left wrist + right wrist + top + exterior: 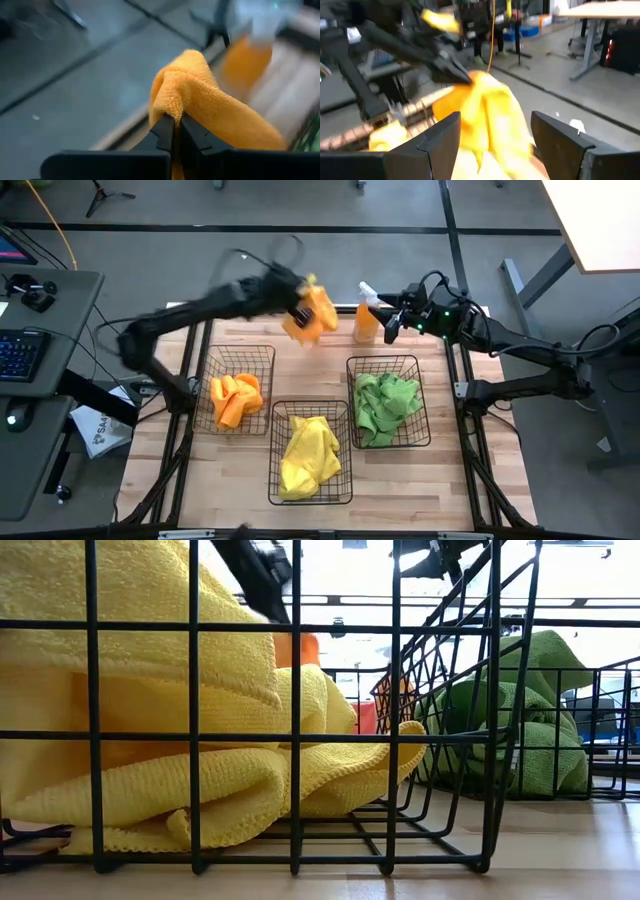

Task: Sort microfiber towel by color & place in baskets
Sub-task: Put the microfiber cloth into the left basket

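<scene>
My left gripper [300, 308] hangs above the table's far edge, shut on an orange microfiber towel [314, 316] that is lifted off the table. My right gripper [392, 323] is open beside the orange spray bottle [365, 320], a little to the right of that towel; its wrist view shows the towel [485, 110] ahead of its spread fingers. Three black wire baskets stand on the table: the left basket [262, 352] holds orange towels [236, 397], the middle basket [274, 412] a yellow towel [308, 452], the right basket [352, 365] green towels [386, 406]. My left gripper pinches a bunched fold of the orange towel [172, 102] between its two shut fingertips [165, 131]. The cloth rises in a hump just past the tips and drapes away to one side. The towel is lifted clear of the table and hangs slack around the gripper.
The spray bottle stands on the table's far edge between the two grippers. In the low view the yellow-filled basket [395, 740] fills the foreground, with the green-filled basket [540, 710] behind to the right. Black frame rails [186, 395] run along both table sides. A desk with a keyboard [20, 355] stands at left.
</scene>
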Available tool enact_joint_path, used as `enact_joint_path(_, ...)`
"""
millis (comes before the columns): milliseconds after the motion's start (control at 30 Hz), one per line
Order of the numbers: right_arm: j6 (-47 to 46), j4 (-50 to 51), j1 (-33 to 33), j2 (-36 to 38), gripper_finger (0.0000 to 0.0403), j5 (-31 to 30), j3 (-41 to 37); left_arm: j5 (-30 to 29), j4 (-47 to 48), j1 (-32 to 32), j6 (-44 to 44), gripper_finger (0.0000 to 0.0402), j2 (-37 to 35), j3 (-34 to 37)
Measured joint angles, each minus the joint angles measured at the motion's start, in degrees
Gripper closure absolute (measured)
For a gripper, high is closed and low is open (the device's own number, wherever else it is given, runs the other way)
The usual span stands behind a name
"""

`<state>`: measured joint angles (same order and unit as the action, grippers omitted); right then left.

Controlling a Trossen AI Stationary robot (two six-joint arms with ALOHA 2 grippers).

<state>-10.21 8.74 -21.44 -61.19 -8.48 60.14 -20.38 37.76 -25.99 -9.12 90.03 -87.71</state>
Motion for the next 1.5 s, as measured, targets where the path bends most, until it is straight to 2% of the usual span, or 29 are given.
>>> enact_joint_path(200, 1.6, -3.9, -0.8, 0.0, 0.0167, 0.0, 0.0, -9.7, 13.4, 3.8, -10.5, 0.0401, -14.2, -1.4)
enact_joint_path(333, 7.3, -3.9, -0.7, 0.0, 0.0167, 0.1, 0.0, -16.9, 25.2, 9.4, -15.4, 0.0401, -20.5, -1.0)
enact_joint_path(400, 7.9, -3.9, -0.7, 0.0, 0.0167, 0.1, 0.0, -17.5, 29.4, 12.4, -19.7, 0.0401, -22.4, -0.4)
enact_joint_path(633, -2.6, -1.9, -1.0, 0.1, 0.0167, 0.1, 0.0, -11.3, 35.1, 25.9, -41.7, 0.0401, -25.5, 0.6)
enact_joint_path(700, -3.1, -0.1, -1.0, 0.1, 0.0167, 0.1, 0.0, -10.1, 38.8, 29.0, -45.6, 0.0401, -24.8, 1.1)
enact_joint_path(833, -3.5, 1.4, -1.0, 0.0, 0.0167, 0.1, 0.0, -7.4, 52.1, 33.7, -54.6, 0.0401, -21.9, 3.2)
enact_joint_path(900, -5.2, 0.2, -1.0, 0.0, 0.0167, 0.1, 0.0, -5.5, 51.9, 36.1, -58.9, 0.0401, -21.1, 6.4)
enact_joint_path(1067, -3.4, -0.1, -1.0, 0.0, 0.0167, 0.6, 0.0, -7.1, 44.7, 38.2, -60.1, 0.0401, -21.1, 17.0)
enact_joint_path(1233, 1.6, -1.0, -0.7, 0.1, 0.0167, 0.6, 0.0, -5.0, 41.6, 38.2, -59.8, 0.0397, -19.1, 26.8)
enact_joint_path(1400, -4.5, -2.1, -0.7, 0.2, 0.0167, 0.8, 0.0, 4.6, 41.4, 38.0, -62.7, 0.0366, -17.6, 27.9)
enact_joint_path(1500, -6.8, -0.5, -0.7, 0.2, 0.0167, 3.3, 0.0, 6.5, 41.3, 38.0, -62.0, 0.0333, -17.7, 27.2)
